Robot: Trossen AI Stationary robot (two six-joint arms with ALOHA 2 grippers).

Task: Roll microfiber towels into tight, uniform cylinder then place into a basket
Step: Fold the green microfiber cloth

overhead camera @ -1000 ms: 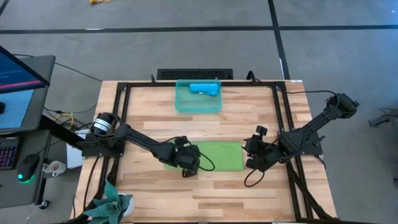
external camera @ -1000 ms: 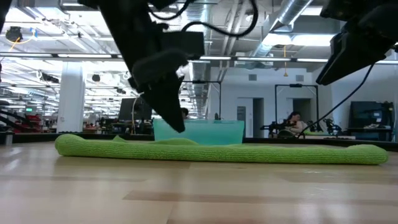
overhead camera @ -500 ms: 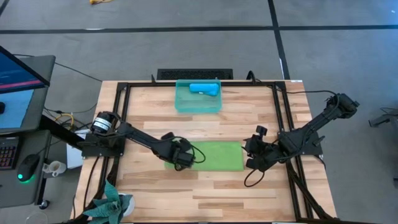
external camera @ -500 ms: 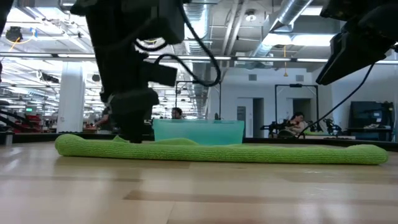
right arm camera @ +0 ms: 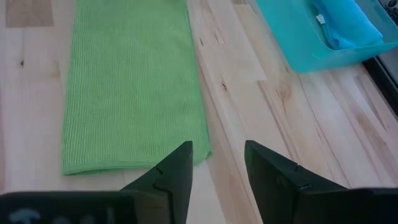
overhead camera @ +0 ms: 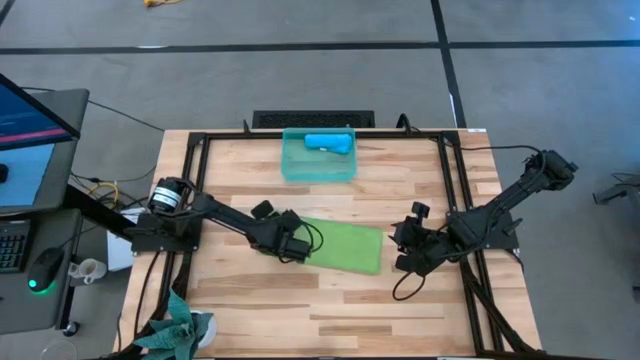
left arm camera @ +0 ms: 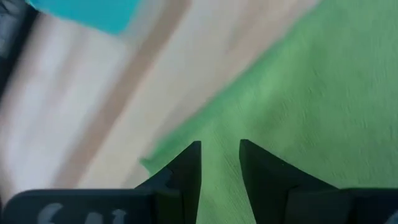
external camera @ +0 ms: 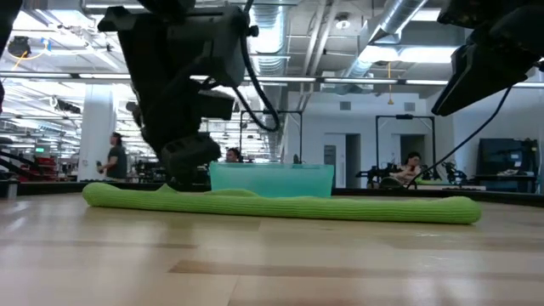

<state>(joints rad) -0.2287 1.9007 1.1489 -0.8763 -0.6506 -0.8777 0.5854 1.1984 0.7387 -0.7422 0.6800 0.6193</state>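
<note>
The lime green towel (overhead camera: 340,245) lies flat on the table as a long strip, slanting a little; it also shows in the low view (external camera: 280,206). My left gripper (overhead camera: 296,243) is down on its left end, part open. My right gripper (overhead camera: 405,252) is open and empty, above the table just past the towel's right end (right arm camera: 134,158). The sky-blue towel (overhead camera: 328,142) lies rolled inside the teal basket (overhead camera: 292,165) at the table's far side. My left gripper is at the green towel's left end (left arm camera: 219,134) with its two fingers apart, close to a corner (left arm camera: 148,163). The fingers (left arm camera: 186,171) come from above, pointing down. The towel stays lying on the table.
Black frame rails (overhead camera: 196,190) run along the table's left, right and far sides. A toy plant (overhead camera: 180,328) stands at the near left corner. Bare wood lies between towel and basket and along the near edge. People (external camera: 115,157) show in the room beyond.
My left gripper has gone toward the table's far edge and a little left, drawing the green towel's left end with it. The towel has turned on the table and now lies slanted; its right end has shifted slightly left.
</note>
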